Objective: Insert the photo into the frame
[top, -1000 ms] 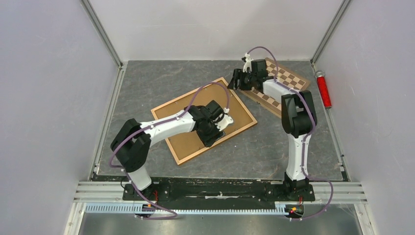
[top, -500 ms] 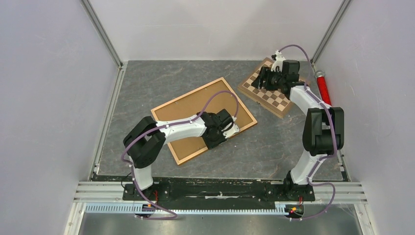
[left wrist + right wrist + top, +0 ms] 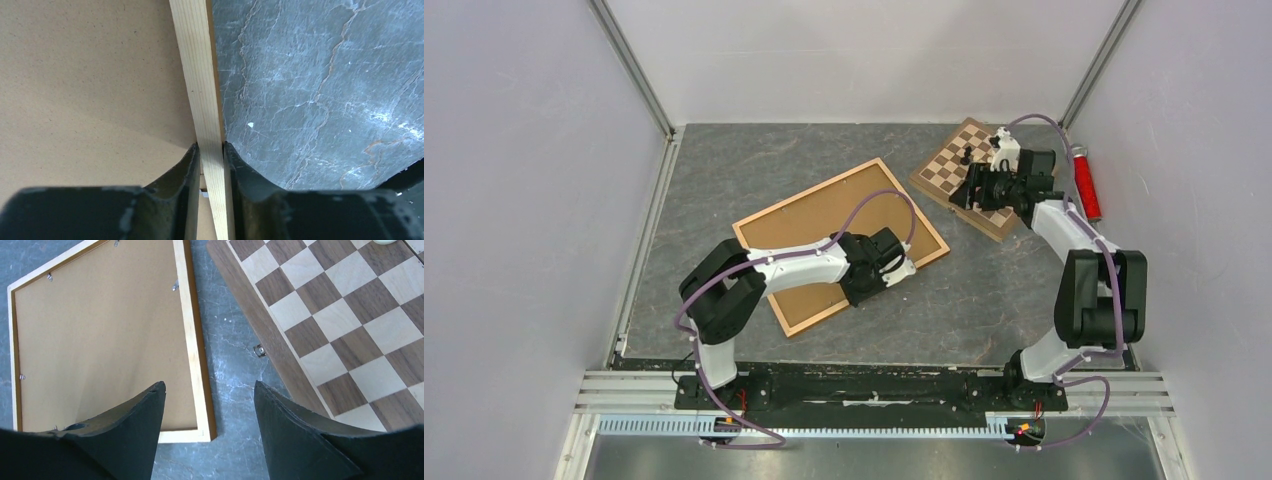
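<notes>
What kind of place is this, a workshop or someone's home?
Probably a robot test booth in a lab: plain white walls box in a grey table, a left arm and right arm are bolted at its near edge, and the frame and chessboard look like practice props.

The frame (image 3: 191, 340) is a thin, light-wood rectangle lying flat and back-up on the grey desk (image 3: 724, 170), just left of centre. From overhead, its long sides run from about 8 o'clock to 2 o'clock. A plain brown backing board (image 3: 814, 225) fills it, with small metal clips (image 3: 176, 286) along the inner edge. The left tool (image 3: 211, 150) pinches the long rail facing 5 o'clock, one finger on each side.
</notes>
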Robot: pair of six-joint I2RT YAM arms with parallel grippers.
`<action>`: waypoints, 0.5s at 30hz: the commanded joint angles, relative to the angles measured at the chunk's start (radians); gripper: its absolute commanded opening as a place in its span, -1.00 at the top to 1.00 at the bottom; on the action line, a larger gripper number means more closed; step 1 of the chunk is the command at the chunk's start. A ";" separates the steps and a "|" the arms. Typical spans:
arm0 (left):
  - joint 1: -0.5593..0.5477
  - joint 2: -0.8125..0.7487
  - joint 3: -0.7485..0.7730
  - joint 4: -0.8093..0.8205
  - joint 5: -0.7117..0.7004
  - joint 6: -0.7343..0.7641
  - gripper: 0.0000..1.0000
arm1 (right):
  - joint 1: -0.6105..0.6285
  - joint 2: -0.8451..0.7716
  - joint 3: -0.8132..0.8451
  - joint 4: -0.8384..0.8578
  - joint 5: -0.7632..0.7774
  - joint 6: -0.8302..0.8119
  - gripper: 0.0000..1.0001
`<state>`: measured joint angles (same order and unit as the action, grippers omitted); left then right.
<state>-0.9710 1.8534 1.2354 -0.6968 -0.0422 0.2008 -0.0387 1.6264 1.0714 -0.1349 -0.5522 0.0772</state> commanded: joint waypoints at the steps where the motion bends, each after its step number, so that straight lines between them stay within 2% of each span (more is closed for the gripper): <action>1: -0.005 0.023 -0.011 0.048 0.037 -0.031 0.56 | -0.024 -0.097 -0.062 0.060 -0.078 -0.068 -0.36; 4: -0.003 0.015 -0.013 0.042 0.069 -0.020 0.94 | -0.036 -0.156 -0.116 0.085 -0.122 -0.131 -0.38; 9: 0.000 -0.031 -0.002 0.019 0.094 0.021 0.95 | -0.038 -0.282 -0.238 0.112 -0.165 -0.286 -0.42; 15: 0.009 -0.086 0.068 -0.084 0.144 0.086 0.96 | -0.036 -0.431 -0.346 0.009 -0.244 -0.615 -0.49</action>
<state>-0.9634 1.8427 1.2350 -0.7128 -0.0059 0.1852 -0.0757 1.2949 0.7780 -0.0837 -0.7155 -0.2653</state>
